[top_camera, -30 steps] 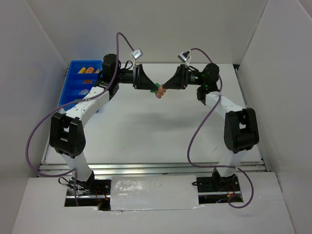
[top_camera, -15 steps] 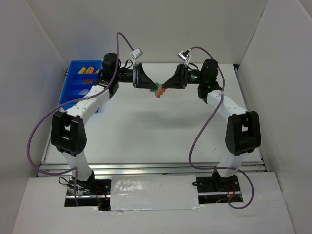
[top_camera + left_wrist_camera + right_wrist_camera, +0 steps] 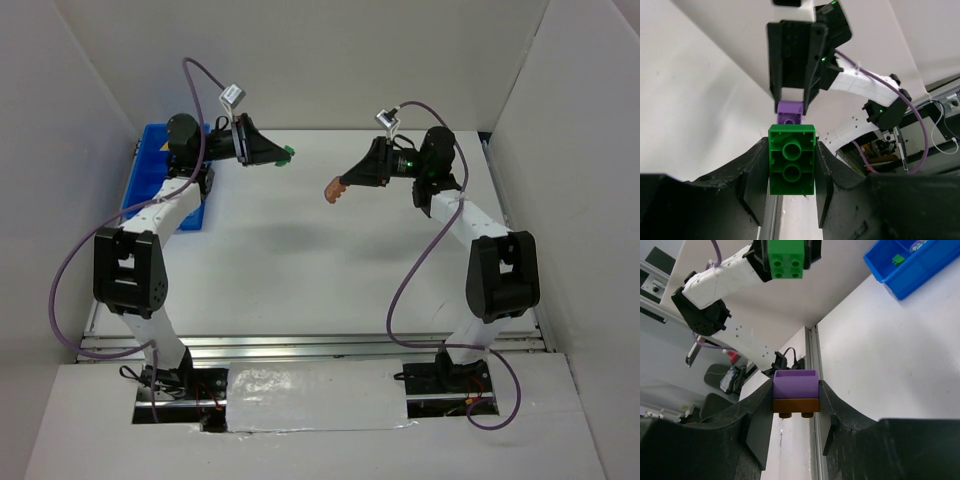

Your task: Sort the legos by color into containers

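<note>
Right gripper [image 3: 796, 407] clamps a purple-topped brown plastic block [image 3: 795, 390] (overhead shows only brown); left gripper [image 3: 791, 172] pinches a green studded plastic brick [image 3: 791, 160], pulled apart since earlier.

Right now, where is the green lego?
The green lego sits clamped in the left end effector, upper left in the top view, right of the blue bin.

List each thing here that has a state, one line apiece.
left gripper, shut on green brick, raised off the table
right gripper, shut on purple-and-brown stack, raised
green brick, held, apart from the stack
purple-and-brown stack, two pieces joined, held
blue bin, on table, green piece inside
</note>
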Robot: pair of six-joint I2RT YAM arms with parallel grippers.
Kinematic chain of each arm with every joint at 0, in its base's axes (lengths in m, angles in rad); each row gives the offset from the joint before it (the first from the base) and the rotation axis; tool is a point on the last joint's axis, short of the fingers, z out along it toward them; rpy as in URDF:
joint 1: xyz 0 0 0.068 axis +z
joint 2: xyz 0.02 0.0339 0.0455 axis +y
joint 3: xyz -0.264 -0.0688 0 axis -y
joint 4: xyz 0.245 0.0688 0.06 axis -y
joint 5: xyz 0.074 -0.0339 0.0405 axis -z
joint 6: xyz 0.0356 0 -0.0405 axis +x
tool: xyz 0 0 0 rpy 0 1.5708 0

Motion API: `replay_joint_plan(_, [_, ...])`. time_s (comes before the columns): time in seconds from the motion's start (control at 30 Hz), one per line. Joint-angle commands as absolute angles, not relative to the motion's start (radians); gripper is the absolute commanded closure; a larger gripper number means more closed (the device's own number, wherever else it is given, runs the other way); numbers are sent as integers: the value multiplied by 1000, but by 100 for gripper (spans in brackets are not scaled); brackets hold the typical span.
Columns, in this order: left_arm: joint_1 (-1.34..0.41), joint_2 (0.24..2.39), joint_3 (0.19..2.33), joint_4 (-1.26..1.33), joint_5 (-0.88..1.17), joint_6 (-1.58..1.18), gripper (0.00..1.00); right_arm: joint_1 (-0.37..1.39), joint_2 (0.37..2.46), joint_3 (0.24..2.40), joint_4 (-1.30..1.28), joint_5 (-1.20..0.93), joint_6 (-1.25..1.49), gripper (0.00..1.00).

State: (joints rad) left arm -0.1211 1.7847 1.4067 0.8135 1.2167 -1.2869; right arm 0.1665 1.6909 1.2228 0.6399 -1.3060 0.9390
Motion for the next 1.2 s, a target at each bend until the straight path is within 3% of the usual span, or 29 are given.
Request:
replay_joint_plan(0.0, [-80,1729,1430,597,1189,-1141,100,152,1684,1220,714,-1306,951,100])
replay_joint_plan(0.03, [-19,1694,1448,410,1140,-888,100,146,1677,1220,640,-1296,924,100])
replay_joint_plan(0.07, [-3,1681,1478,6,950,-729,100,137,1668,1229,594,-1289,854,100])
replay_joint_plan(0.13, [34,1674,1596,-289,612,-442,100,133,1657,1253,390,-1228,757,100])
replay_joint_plan(0.17, [35,1681,1626,-439,279,-424,100,135,1660,1290,311,-1201,658,100])
replay_joint_plan(0.2, [49,1707,1666,-484,180,-467,100,135,1667,1305,190,-1172,625,100])
replay_joint_plan(0.33, [214,1726,1608,-561,97,-696,100,137,1655,1315,82,-1005,566,100])
replay_joint_plan(0.53, [261,1755,1554,-655,-84,-967,100,135,1621,1307,0,-875,563,100])
replay_joint_plan(1.07, [271,1954,1651,-725,-239,-1147,100,146,1578,1284,35,-933,575,100])
replay_joint_plan(1.13, [271,1956,1651,-723,-244,-1147,90,147,1578,1282,38,-945,574,100])
replay_joint_plan(1.17, [272,1956,1643,-713,-236,-1138,72,150,1577,1282,44,-946,574,100])
